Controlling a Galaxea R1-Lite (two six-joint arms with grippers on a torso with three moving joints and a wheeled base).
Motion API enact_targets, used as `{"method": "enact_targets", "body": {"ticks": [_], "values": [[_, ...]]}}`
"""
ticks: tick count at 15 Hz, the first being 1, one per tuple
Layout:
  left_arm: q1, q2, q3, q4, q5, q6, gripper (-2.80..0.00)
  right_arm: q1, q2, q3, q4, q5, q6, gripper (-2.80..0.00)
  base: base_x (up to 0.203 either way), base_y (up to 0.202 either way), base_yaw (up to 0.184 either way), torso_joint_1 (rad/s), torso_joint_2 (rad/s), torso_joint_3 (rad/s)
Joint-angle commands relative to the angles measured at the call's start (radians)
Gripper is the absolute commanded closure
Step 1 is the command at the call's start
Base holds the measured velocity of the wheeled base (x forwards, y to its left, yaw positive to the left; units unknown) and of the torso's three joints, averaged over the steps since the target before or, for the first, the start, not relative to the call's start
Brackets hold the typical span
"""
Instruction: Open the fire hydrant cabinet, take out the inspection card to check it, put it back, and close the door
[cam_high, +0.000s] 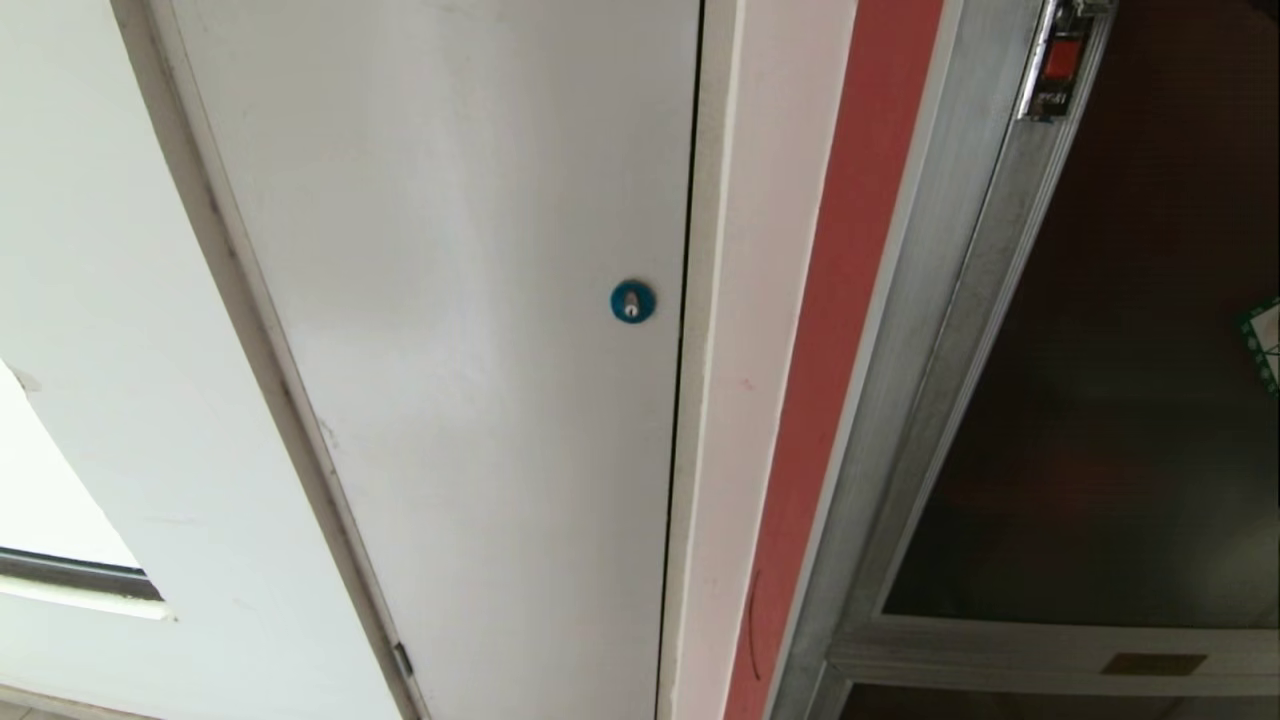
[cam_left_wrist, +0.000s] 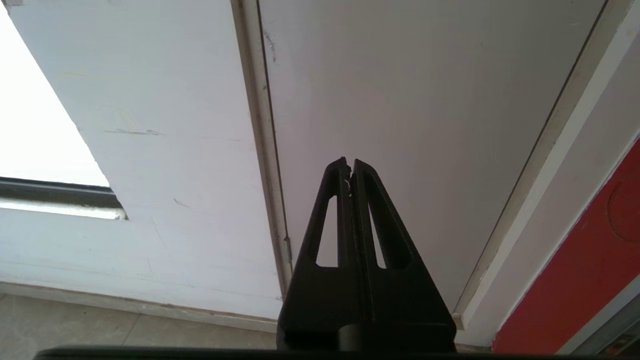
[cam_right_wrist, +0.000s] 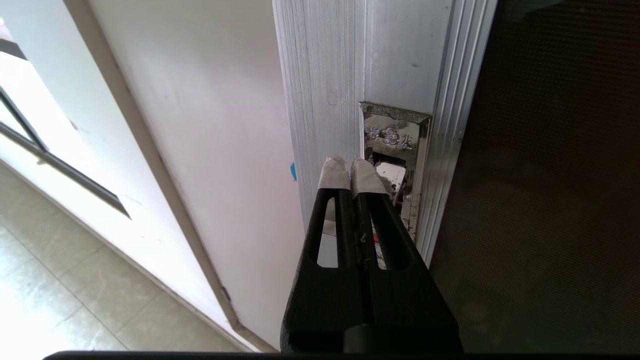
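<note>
Here the right gripper (cam_right_wrist: 351, 167), its taped fingers pressed together and holding nothing, sits at the shiny latch (cam_right_wrist: 395, 150) on the frame of the cabinet door (cam_right_wrist: 540, 175); the door is shut. To open it well, the tips should probably catch the latch squarely, then pull along the door's swing. The head view shows the latch's red tab (cam_high: 1060, 58) and a white door with a blue lock (cam_high: 632, 301), but no arm; the left gripper (cam_left_wrist: 350, 167), also closed and empty, faces that white door.
</note>
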Motion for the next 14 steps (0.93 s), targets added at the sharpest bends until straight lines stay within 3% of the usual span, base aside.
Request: {"method": "enact_targets", "body": {"ticks": [1, 14], "values": [[0.000, 0.001, 0.006, 0.000, 0.001, -0.001, 0.00, -0.002, -0.002, 0.002, 0.004, -0.001, 0.001, 0.00, 0.000, 0.000, 0.000, 0.000, 0.00, 0.000], [0.000, 0.001, 0.006, 0.000, 0.001, -0.001, 0.00, -0.019, -0.006, 0.041, 0.003, -0.021, 0.003, 0.00, 0.000, 0.000, 0.000, 0.000, 0.00, 0.000]]}}
